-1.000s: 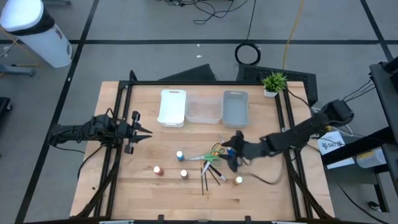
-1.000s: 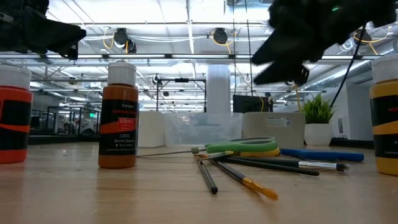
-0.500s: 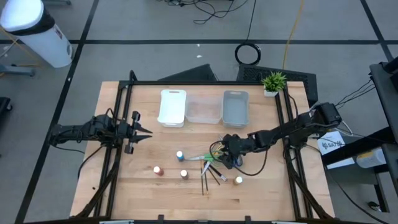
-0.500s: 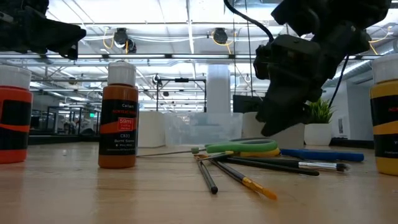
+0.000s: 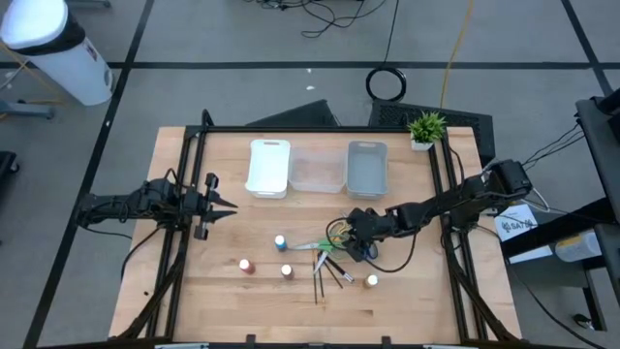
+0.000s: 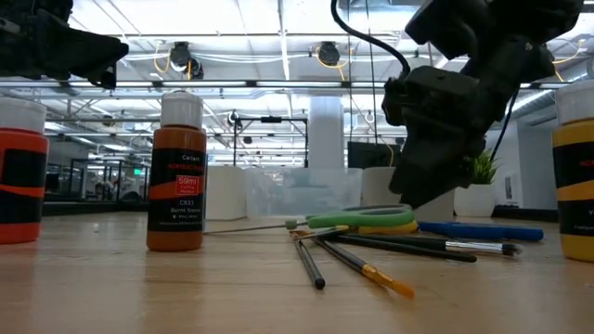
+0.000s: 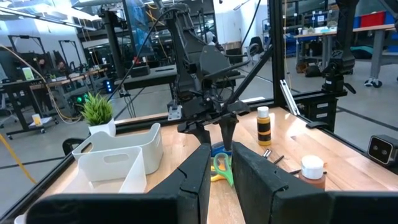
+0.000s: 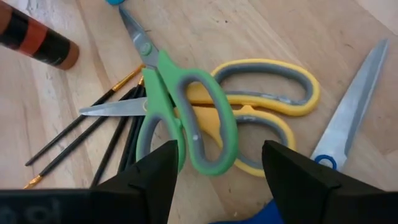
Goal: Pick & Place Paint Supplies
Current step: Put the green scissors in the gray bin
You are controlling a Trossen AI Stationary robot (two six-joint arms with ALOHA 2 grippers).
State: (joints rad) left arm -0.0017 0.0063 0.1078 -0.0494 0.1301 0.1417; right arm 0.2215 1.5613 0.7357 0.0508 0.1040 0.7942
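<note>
Green-handled scissors (image 8: 186,124) lie across yellow-handled scissors (image 8: 273,112) on the wood, next to blue-handled scissors (image 8: 348,124) and several thin dark brushes (image 8: 93,137). My right gripper (image 8: 217,162) is open just above this pile (image 5: 334,237), one finger on each side of the green handle loop; I see no touch. In the low view it (image 6: 413,197) hangs close over the scissors (image 6: 362,219). Small bottles stand around: blue (image 5: 280,240), red (image 5: 246,265), brown (image 5: 287,271), yellow (image 5: 371,281). My left gripper (image 5: 221,206) waits open at the table's left side.
Three trays sit side by side toward the far edge: white (image 5: 269,167), clear (image 5: 317,167), grey (image 5: 366,167). A potted plant (image 5: 426,128) stands at the far right corner. Black frame rails (image 5: 189,194) run along the table's left and right sides.
My right gripper has come down from well above the table to just over the scissors pile. The scissors, brushes and bottles lie as before.
</note>
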